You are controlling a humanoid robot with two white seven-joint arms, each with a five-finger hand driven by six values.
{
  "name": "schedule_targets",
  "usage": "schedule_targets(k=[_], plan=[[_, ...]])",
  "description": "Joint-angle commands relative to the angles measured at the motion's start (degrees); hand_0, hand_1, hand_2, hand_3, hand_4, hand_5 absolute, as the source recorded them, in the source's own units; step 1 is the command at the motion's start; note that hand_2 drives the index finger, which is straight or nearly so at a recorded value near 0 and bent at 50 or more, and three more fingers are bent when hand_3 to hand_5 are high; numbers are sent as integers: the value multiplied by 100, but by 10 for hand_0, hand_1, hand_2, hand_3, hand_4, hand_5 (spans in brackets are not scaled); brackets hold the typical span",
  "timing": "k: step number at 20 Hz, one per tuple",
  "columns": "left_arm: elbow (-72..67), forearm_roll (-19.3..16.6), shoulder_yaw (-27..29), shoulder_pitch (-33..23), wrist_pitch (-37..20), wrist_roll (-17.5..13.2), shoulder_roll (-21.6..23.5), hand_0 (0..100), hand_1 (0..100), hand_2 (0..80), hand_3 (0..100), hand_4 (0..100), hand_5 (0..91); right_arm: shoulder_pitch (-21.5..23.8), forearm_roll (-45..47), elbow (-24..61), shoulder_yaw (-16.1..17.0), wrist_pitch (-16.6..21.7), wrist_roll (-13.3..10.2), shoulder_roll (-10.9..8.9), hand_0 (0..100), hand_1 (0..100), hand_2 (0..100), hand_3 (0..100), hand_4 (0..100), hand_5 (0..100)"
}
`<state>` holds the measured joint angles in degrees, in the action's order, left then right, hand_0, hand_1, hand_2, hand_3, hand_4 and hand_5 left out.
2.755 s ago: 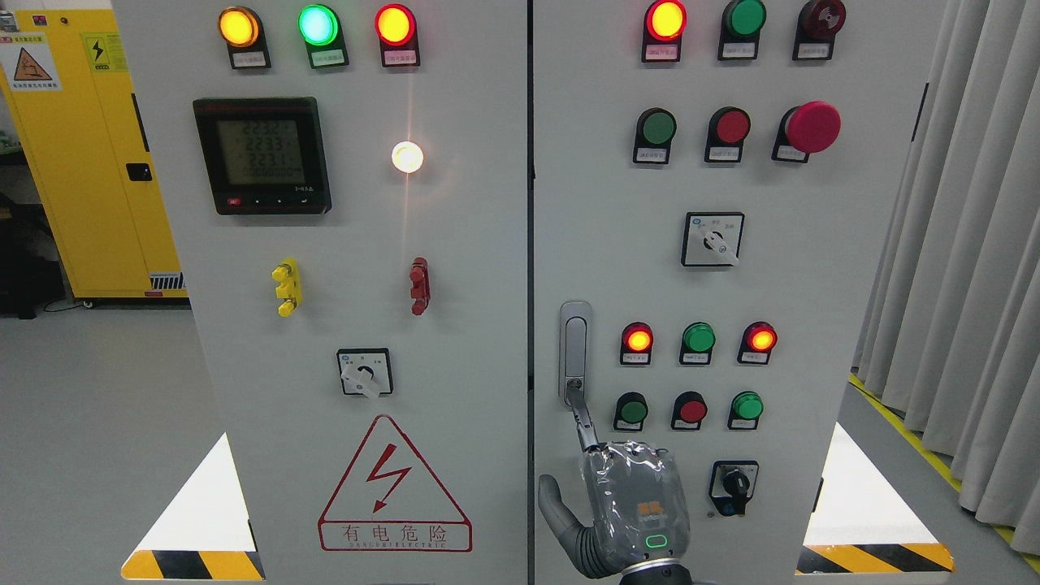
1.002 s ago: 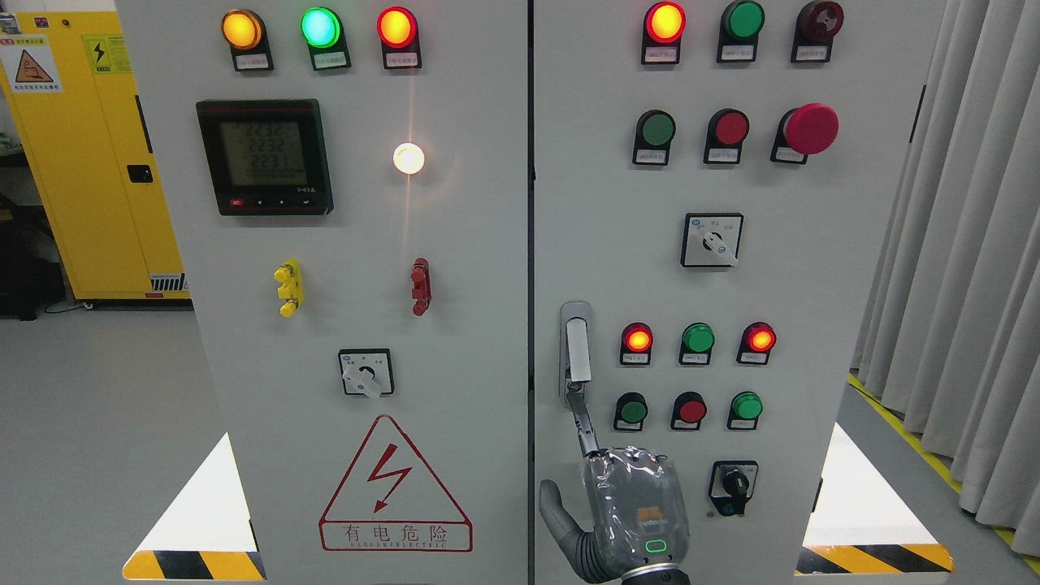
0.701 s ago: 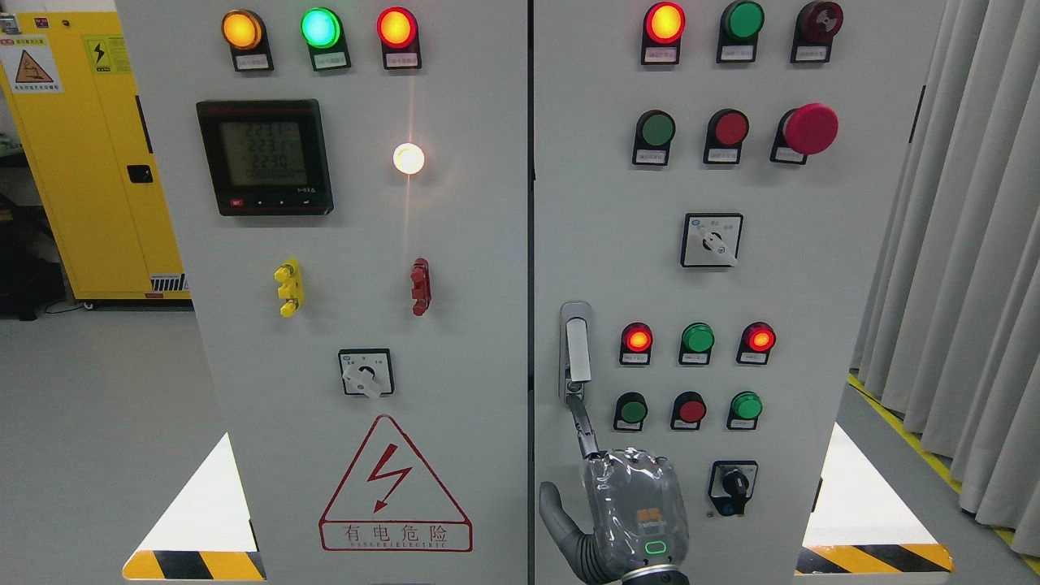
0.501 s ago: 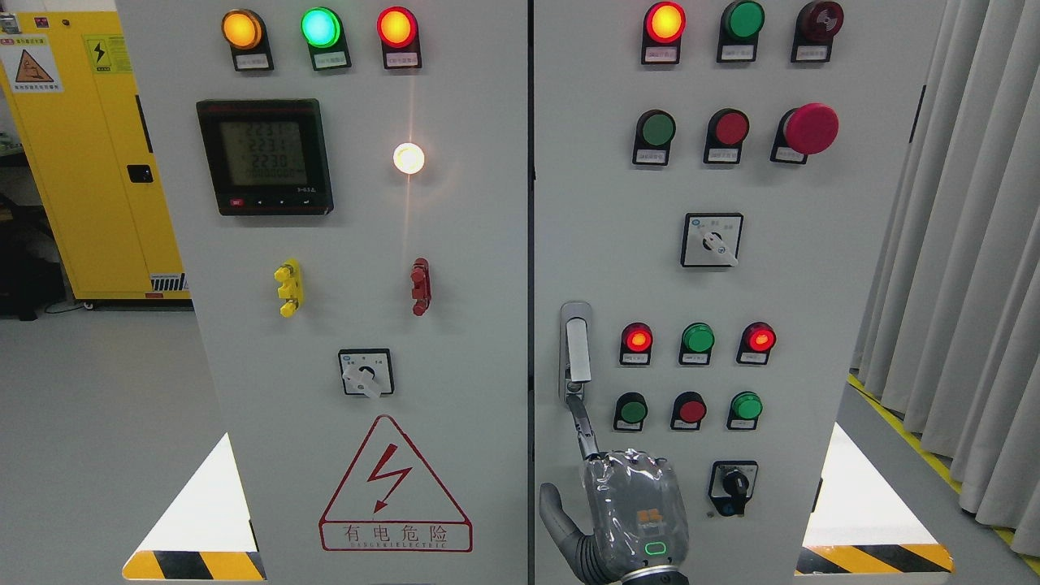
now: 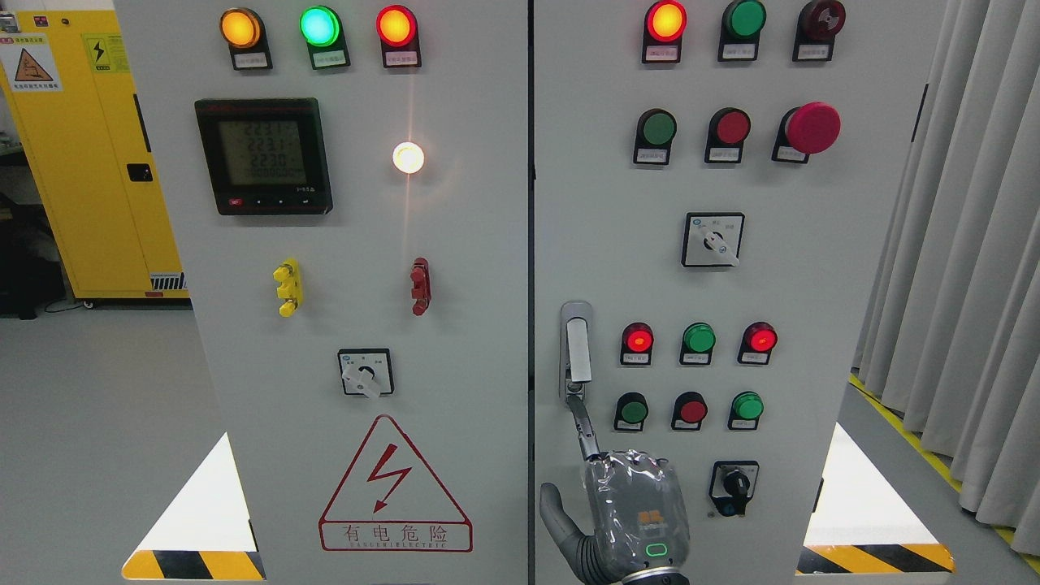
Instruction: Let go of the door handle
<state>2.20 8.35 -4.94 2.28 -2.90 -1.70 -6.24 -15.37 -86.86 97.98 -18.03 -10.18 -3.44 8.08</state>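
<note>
My right robot hand (image 5: 630,512), one finger extended and gripping nothing, touches the bottom of the upright silver door handle (image 5: 576,351) directly above it.

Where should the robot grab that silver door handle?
Probably the popped-out lever of the door handle: its lower end stands off the plate. The right robot hand comes from below, one finger reaching its base, so curling fingers behind that free end looks easiest.

The red warning triangle (image 5: 395,485) on the left cabinet door reads "有电危险"; the meter display (image 5: 262,152) shows blurred digits.
</note>
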Motion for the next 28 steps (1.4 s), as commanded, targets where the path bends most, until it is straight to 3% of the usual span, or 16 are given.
schedule_targets(k=[1,12,17,18,19,25,28], plan=[[0,0,2,0,0,3,0,120,556,0,0,0,0,-1,-6,125,-16,16,-43,0,536,372,74,1000,1000,1000],[0,0,-7,0,-9,3,0,120,556,0,0,0,0,7,-6,257,-25,25,-78,-8,535,374,132,1000,1000,1000],[0,0,2,0,-9,3,0,120,556,0,0,0,0,16,-6,257,-25,52,-271,-8,535,375,148,1000,1000,1000],[0,0,2,0,0,3,0,120,556,0,0,0,0,16,3,266,-16,52,-280,-8,536,376,189,1000,1000,1000],[0,0,-7,0,0,3,0,120,556,0,0,0,0,16,3,283,1,52,-280,-8,536,377,301,1000,1000,1000],[0,0,-7,0,-9,3,0,120,556,0,0,0,0,350,11,660,89,60,-351,-8,561,389,457,1000,1000,1000],[0,0,2,0,0,3,0,120,556,0,0,0,0,421,20,810,282,69,-351,-8,673,411,600,1000,1000,1000]])
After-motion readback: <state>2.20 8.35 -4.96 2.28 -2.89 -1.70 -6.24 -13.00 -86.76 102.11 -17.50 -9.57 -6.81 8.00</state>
